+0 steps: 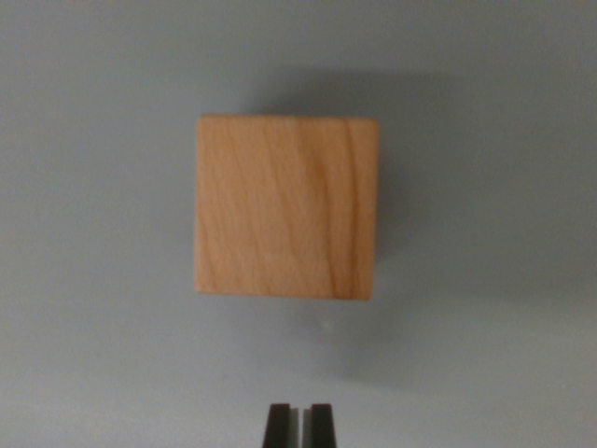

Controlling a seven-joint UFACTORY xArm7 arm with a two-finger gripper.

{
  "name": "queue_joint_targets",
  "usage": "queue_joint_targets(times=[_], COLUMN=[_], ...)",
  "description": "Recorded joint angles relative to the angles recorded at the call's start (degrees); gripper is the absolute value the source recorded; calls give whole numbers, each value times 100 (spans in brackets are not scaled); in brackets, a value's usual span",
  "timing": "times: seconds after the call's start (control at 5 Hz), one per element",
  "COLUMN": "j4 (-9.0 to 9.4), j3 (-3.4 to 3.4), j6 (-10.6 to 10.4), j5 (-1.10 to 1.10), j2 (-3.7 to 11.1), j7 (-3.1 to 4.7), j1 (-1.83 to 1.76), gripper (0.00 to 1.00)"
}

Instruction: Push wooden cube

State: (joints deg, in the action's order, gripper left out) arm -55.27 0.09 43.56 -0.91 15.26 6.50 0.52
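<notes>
1. Wooden cube point(287, 205) — mid-frame on plain grey surface point(93, 355), one face square to the camera.
2. Gripper point(299, 425) at bottom edge, jaws nearly pressed together (thin slit only).
3. Cube lies straight ahead of fingertips — apart, no contact.

A plain pale grey-blue tabletop point(93, 355) is filling the whole wrist view. A light wooden cube point(287, 205) is sitting directly on it near the middle, its grain running roughly up and down, and is casting a soft shadow onto the surface toward the wrist view's right.
</notes>
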Motion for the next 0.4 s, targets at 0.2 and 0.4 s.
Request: queue_joint_targets(times=[0.2, 0.4], j4=[0, 99], j3=[0, 1], j6=[0, -129], j5=[0, -9], j2=[0, 44], j7=[0, 19], j1=[0, 4], gripper=[0, 0])
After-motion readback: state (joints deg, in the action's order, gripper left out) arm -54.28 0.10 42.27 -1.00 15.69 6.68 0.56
